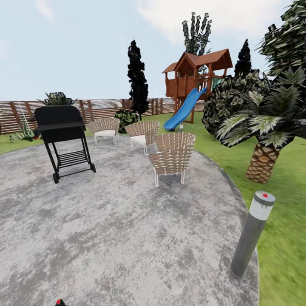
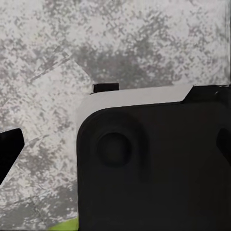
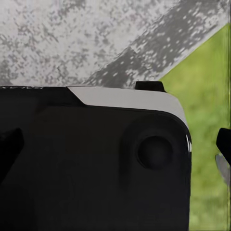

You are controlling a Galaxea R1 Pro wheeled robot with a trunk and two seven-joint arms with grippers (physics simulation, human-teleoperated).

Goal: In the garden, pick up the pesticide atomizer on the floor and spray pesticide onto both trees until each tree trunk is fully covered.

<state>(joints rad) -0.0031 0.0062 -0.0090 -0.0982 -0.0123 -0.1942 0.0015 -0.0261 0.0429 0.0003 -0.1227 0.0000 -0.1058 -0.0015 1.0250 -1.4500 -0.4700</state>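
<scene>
A black barbecue grill (image 1: pixel 63 136) on wheels is seen at ten o'clock on the grey paved patch (image 1: pixel 119 238). Three woven wicker chairs (image 1: pixel 172 157) are grouped near the centre, toward twelve o'clock. A wooden playhouse (image 1: pixel 197 74) with a blue slide (image 1: pixel 185 109) is set on the lawn at one o'clock, before a slatted wooden fence (image 1: pixel 97 109). A short palm (image 1: pixel 263 127) is placed at three o'clock, and a grey bollard post (image 1: pixel 251 233) with a red-spotted cap is stood at four o'clock on the paving's edge.
</scene>
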